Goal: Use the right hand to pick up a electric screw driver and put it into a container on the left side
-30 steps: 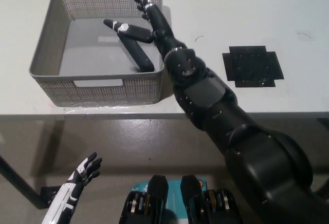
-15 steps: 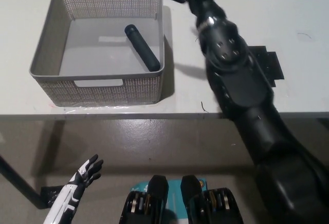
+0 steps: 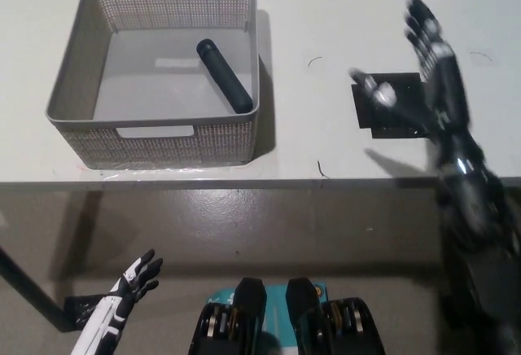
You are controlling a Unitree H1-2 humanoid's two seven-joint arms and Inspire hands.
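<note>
The electric screwdriver (image 3: 225, 76) lies inside the grey mesh container (image 3: 77, 78) on the left part of the white worktop (image 3: 326, 13), resting on the container's floor at a slant, its near end tucked into the right near corner against the wall. Nothing touches it.

The black right hand (image 3: 423, 54) is up over the right side of the worktop, well apart from the container, held above a black square mat (image 3: 383, 115) that sits flat on the surface (the hand is a little blurred). Its fingers (image 3: 419, 17) are spread wide and hold nothing, the thumb sticking out to the left over the mat. The black forearm runs down toward the near right edge.

The white left hand (image 3: 134, 278) hangs low at the near left, below the worktop's edge and over the floor, its dark fingers loosely fanned apart and empty.
</note>
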